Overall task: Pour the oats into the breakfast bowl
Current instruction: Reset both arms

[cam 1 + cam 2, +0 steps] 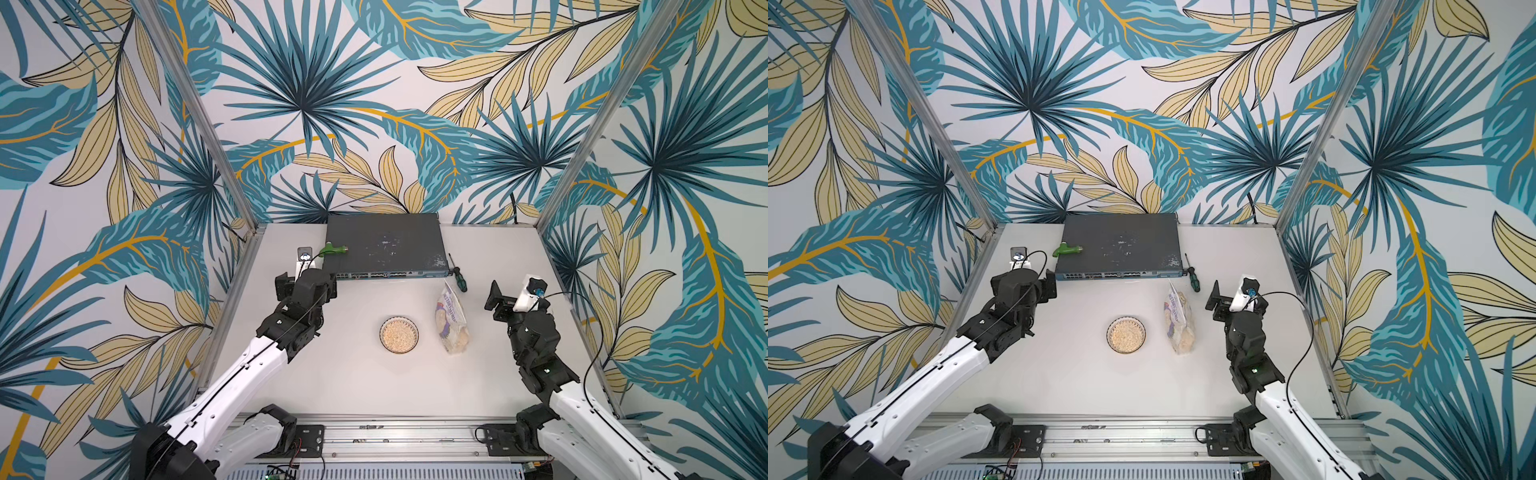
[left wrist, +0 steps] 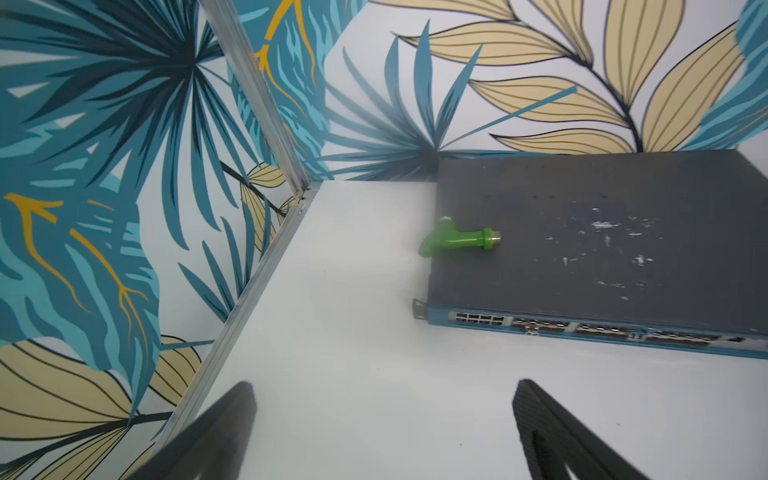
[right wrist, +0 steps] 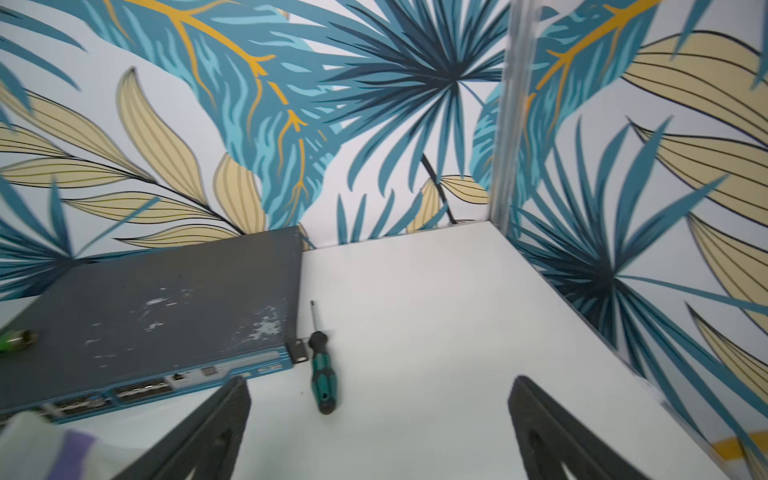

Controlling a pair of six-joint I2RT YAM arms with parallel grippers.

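Observation:
The breakfast bowl sits mid-table, and pale oat flakes cover its inside. Just right of it stands the clear crinkly bag of oats, free of both grippers; one blurred corner of it shows in the right wrist view. My right gripper hovers right of the bag, open and empty, facing the back wall. My left gripper is at the back left near the switch's corner, open with only bare table between its fingers.
A dark grey network switch lies against the back wall, with a green plastic piece on its left corner. A green-handled screwdriver lies at the switch's right corner, behind the bag. Patterned walls close three sides.

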